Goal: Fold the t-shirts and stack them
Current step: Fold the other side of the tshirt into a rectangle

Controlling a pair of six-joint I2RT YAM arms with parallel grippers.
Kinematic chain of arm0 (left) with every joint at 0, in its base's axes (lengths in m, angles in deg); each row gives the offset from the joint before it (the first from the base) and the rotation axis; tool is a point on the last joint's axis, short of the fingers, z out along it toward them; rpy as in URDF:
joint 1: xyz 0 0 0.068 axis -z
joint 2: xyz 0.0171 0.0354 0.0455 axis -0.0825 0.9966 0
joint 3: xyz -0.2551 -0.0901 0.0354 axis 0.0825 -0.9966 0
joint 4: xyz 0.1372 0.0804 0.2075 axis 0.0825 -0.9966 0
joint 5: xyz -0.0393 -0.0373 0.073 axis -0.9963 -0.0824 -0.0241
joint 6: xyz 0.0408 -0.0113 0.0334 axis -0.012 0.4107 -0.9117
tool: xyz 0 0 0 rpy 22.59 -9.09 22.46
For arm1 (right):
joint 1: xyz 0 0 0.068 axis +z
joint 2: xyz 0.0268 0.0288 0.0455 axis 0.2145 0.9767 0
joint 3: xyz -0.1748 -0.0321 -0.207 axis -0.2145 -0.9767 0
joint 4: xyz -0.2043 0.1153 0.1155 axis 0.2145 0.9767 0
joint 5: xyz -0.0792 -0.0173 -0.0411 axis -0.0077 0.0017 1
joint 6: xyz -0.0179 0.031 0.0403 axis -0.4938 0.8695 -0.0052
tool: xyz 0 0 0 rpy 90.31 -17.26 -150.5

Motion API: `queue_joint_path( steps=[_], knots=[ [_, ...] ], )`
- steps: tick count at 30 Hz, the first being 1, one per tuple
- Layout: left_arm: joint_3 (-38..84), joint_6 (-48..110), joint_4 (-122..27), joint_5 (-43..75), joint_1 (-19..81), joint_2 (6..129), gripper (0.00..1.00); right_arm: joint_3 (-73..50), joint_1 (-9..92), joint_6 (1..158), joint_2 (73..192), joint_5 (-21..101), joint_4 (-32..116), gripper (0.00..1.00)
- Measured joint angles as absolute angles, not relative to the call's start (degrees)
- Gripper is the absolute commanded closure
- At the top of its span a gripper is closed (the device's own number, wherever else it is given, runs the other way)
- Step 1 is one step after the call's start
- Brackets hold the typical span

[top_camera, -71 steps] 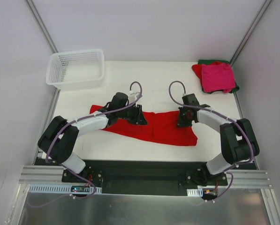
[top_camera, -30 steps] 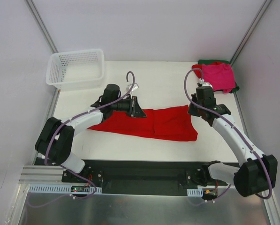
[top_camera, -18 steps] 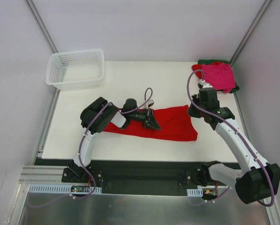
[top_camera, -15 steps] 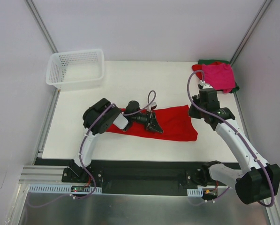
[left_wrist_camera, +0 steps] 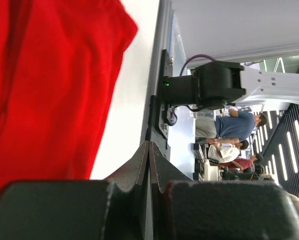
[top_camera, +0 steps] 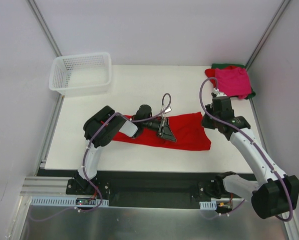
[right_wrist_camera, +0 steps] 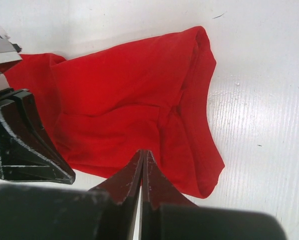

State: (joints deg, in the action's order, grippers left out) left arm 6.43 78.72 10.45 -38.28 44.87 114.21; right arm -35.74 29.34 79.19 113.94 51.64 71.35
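A bright red t-shirt (top_camera: 189, 131) lies spread across the middle of the white table, also seen in the left wrist view (left_wrist_camera: 49, 75) and the right wrist view (right_wrist_camera: 129, 100). My left gripper (top_camera: 168, 133) hovers over the shirt's middle, lying sideways, shut with nothing between its tips (left_wrist_camera: 149, 145). My right gripper (top_camera: 207, 122) is at the shirt's right edge, shut and empty, its tips (right_wrist_camera: 142, 152) over red cloth. The left gripper's fingers (right_wrist_camera: 24, 145) show in the right wrist view. Folded t-shirts are stacked at the back right: magenta-pink (top_camera: 233, 81) on top, red (top_camera: 209, 74) and dark green (top_camera: 222, 65) beneath.
A white mesh basket (top_camera: 80, 72) stands at the back left corner of the table (top_camera: 154, 85). A black base rail (top_camera: 149, 182) runs along the near edge. Walls and metal posts close in both sides.
The left arm swung right over the shirt and its jaws closed fully. The shirt's left end now lies further right. The right arm has risen above the right edge.
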Motion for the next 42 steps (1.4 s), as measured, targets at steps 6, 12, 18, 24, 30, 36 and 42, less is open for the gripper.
queue_joint_path(
  steps=[6,12,18,24,30,36,42],
  knots=[
    [6.6,75.6,5.6,-36.6,44.9,117.3,1.00,-36.0,29.2,79.2,113.6,51.7,71.4,0.99],
    [8.1,73.6,0.8,-35.2,44.9,120.2,1.00,-37.0,29.1,79.2,113.0,51.8,72.1,0.99],
    [9.3,73.3,-1.0,-35.1,44.9,120.6,1.00,-37.6,29.1,79.2,112.6,51.7,72.3,0.99],
    [9.3,73.0,-1.1,-35.1,44.9,120.6,1.00,-41.1,29.1,79.6,113.2,44.8,69.1,0.99],
    [9.2,72.3,-1.8,-35.0,44.9,119.9,1.00,-48.7,29.1,82.5,113.3,38.1,66.0,0.99],
    [7.0,71.7,-5.6,-34.1,45.3,113.2,0.90,-48.1,29.1,83.0,113.1,38.0,65.2,0.99],
    [6.9,70.6,-8.2,-33.7,46.1,98.3,0.89,-47.4,29.1,83.0,113.6,36.8,63.7,0.99]
  ],
)
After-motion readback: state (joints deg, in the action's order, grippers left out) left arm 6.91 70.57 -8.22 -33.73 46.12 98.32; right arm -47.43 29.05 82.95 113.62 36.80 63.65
